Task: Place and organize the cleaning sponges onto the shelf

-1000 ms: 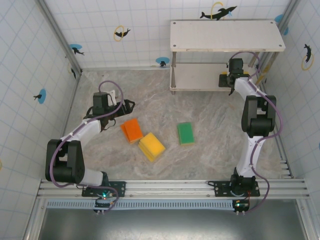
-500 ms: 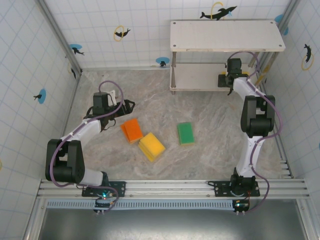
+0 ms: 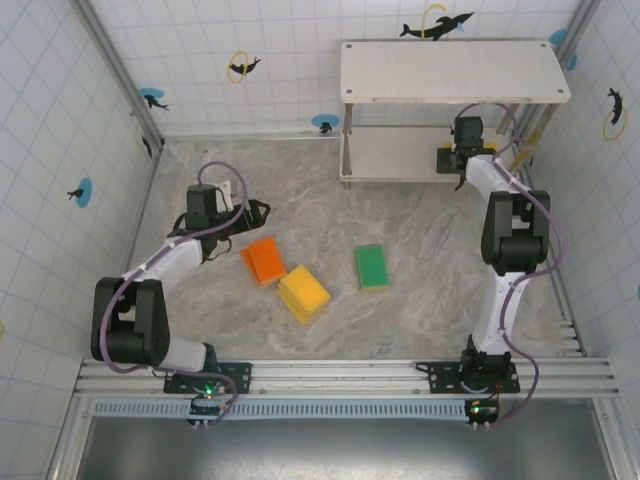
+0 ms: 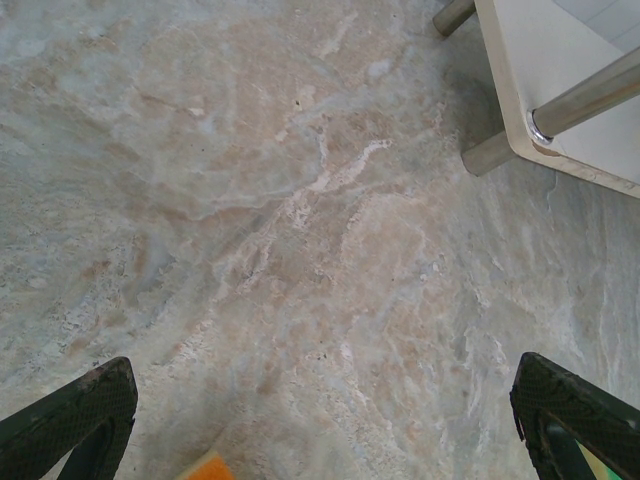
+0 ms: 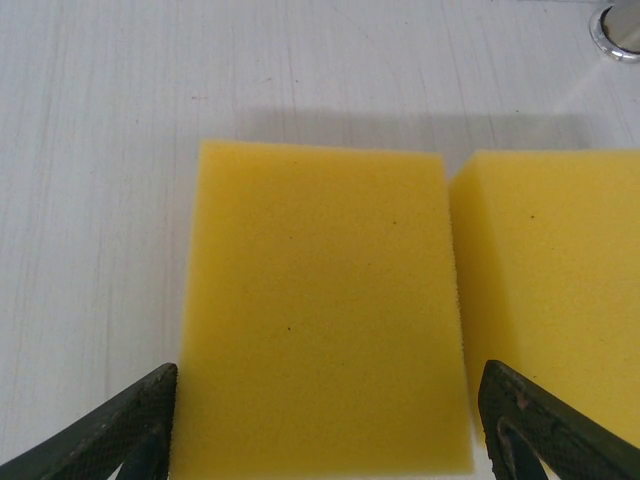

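Shelf board (image 5: 100, 150), 2 yellow sponges (image 5: 320, 300)

From above, one camera takes in the whole table (image 3: 420, 310); two wrist cameras look down close, both catching the shelf (image 3: 455, 70).

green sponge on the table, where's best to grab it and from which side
Come straight down from above and close on the two long side faces of the green sponge, near mid-length. It lies flat on the table, so its narrower width suits the fingers. There is also open space between it and the yellow sponge.
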